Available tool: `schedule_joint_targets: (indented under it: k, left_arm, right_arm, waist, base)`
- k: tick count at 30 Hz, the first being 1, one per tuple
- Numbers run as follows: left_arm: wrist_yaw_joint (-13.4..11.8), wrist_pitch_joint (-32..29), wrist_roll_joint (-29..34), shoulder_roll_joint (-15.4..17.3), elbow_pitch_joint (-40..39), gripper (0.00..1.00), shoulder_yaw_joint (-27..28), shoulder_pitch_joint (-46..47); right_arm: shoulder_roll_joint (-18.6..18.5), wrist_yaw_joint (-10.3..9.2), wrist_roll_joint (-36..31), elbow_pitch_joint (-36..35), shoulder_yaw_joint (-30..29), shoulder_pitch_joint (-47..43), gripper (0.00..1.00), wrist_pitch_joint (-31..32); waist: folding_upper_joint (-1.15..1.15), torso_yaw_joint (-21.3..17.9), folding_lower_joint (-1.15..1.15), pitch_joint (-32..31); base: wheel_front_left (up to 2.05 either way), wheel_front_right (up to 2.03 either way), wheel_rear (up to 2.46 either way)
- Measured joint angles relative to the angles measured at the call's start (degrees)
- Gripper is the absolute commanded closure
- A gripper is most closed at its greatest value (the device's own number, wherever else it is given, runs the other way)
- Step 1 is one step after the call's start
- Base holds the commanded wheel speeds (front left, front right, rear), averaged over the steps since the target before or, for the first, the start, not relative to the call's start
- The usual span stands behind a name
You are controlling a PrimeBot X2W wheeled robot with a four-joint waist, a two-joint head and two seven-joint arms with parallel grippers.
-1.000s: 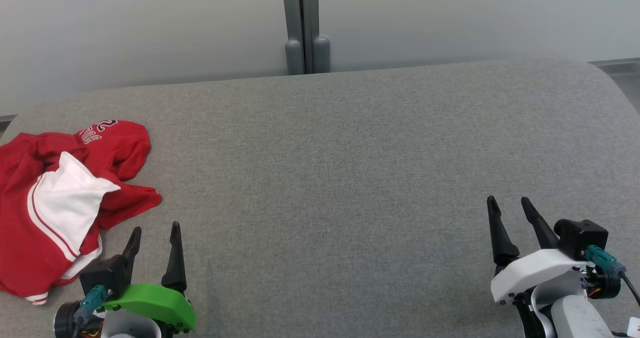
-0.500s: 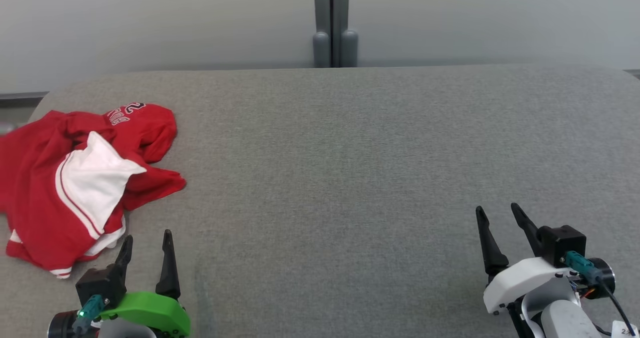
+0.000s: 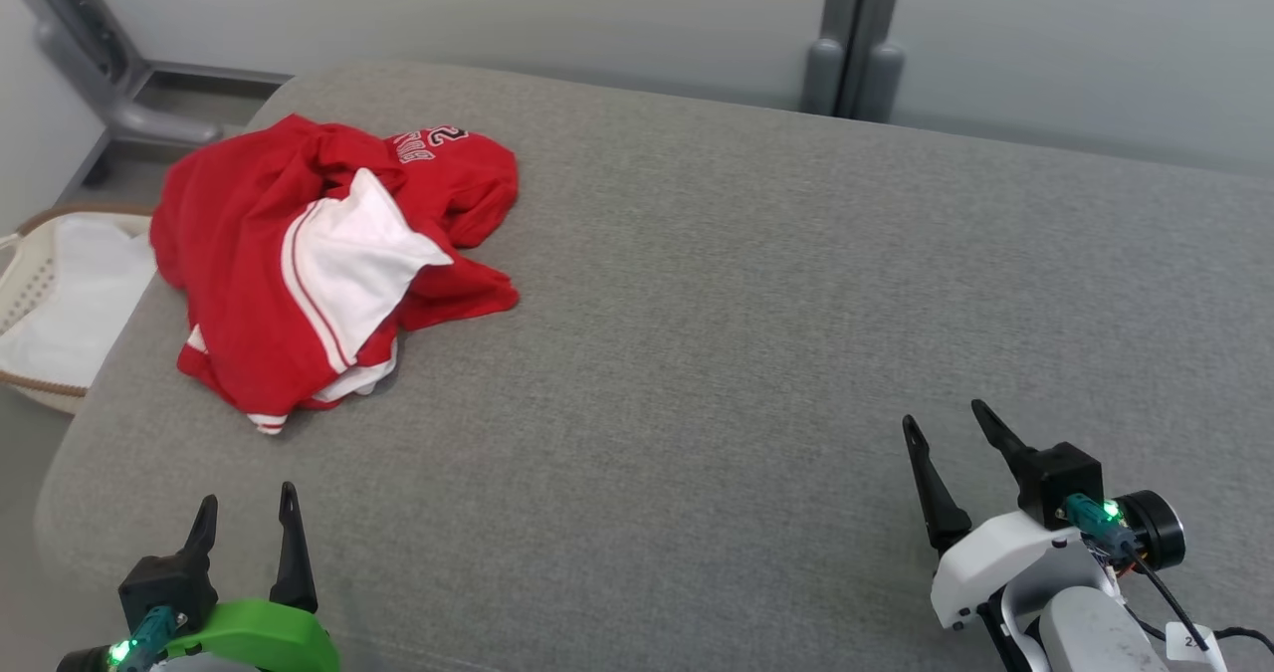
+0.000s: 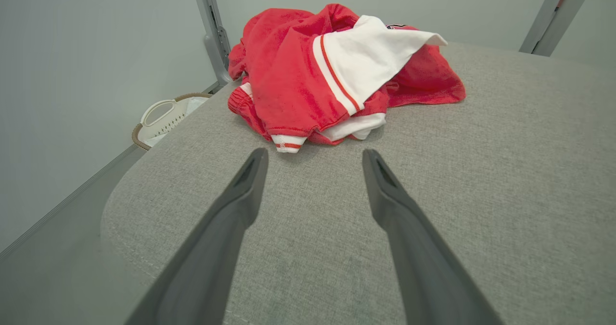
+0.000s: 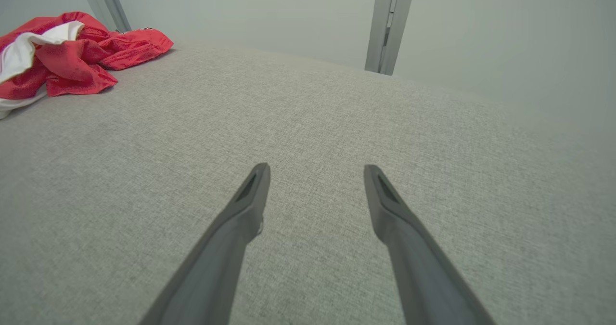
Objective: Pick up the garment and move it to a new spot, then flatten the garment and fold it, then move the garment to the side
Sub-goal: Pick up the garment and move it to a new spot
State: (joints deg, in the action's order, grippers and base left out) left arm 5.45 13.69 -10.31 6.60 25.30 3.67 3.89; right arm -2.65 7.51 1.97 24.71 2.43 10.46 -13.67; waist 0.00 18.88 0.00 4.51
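Observation:
A crumpled red garment (image 3: 299, 254) with a white panel and striped cuffs lies in a heap at the far left of the grey padded table (image 3: 746, 334). In the left wrist view the garment (image 4: 308, 70) sits just ahead of the fingertips. My left gripper (image 3: 249, 503) hovers open near the table's front left corner, short of the heap and holding nothing. At the front right my right gripper (image 3: 946, 415) is open and empty over bare fabric. The right wrist view has the garment (image 5: 72, 50) far off at the upper left.
A white laundry basket (image 3: 50, 294) with a brown rim stands on the floor beside the table's left end, also seen as the basket (image 4: 163, 115) in the left wrist view. A grey post (image 3: 856, 45) rises behind the table against the pale wall.
The head camera has turned left, so the whole picture shifted right and the basket came into sight. The garment lies as before. Both grippers stay open.

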Motion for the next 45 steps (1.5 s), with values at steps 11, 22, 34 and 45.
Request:
schedule_joint_targets:
  k: [11,22,34,45]
  left_arm:
    - [1.29,1.03,3.42,-1.04,2.02,0.00,3.92,1.13]
    - [1.87,1.45,-6.54,7.46,-0.12,0.00,-3.07,13.67]
    - [1.87,1.47,-21.90,20.28,8.22,0.00,-12.96,29.19]
    - [1.89,1.41,-45.33,31.17,14.33,0.00,-30.05,40.15]
  right_arm:
    - [0.00,0.00,-4.76,1.68,1.31,1.35,0.00,-1.00]
    - [-0.04,0.00,-8.61,1.20,-0.46,3.20,0.00,-1.33]
    - [-0.02,0.01,-10.42,-3.13,3.22,9.17,0.00,-1.34]
    - [-0.08,0.01,-11.70,-8.18,6.14,14.25,0.00,-1.41]
  waist:
    - [0.00,7.49,0.00,1.80]
    - [0.00,8.19,0.00,6.87]
    - [0.00,4.21,0.00,13.62]
    - [0.00,-1.53,0.01,21.96]
  base:
    - [0.00,0.00,0.00]
    - [0.00,0.00,0.00]
    - [0.00,0.00,0.00]
    - [0.00,0.00,0.00]
